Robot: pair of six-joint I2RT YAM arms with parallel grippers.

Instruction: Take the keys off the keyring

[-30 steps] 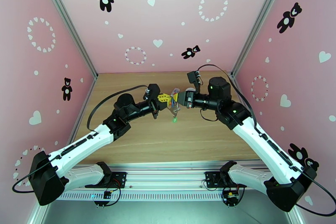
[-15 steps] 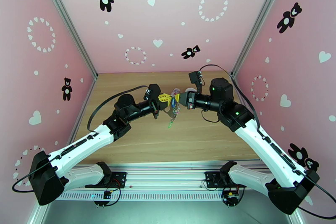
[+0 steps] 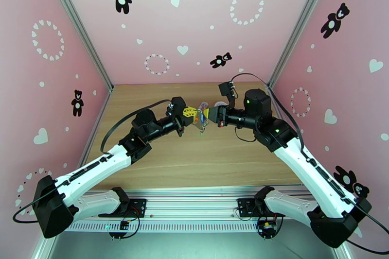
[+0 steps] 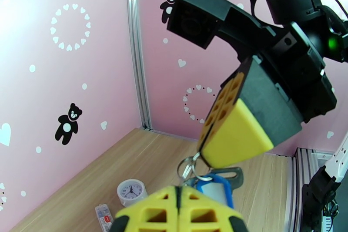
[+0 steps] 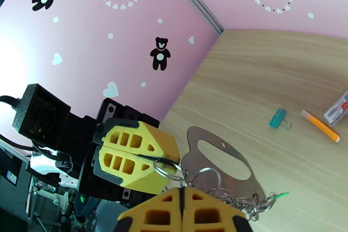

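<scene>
Two robot arms hold the keyring [image 5: 248,204] in mid-air between their jaws, above the counter [image 5: 261,89]. The left jaws are pressed together on a small ring, and the right jaws pinch the cluster just beside them. The blue key [image 4: 215,190] hangs just past the left jaws. The grip looks set; the next move likely calls for sliding a key around its ring.

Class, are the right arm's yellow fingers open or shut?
Shut: the yellow fingers meet without a gap, pinching the grey metal keyring.

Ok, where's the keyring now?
In the top view the keyring hangs above the table, pinched between the left end effector and the right end effector.
</scene>
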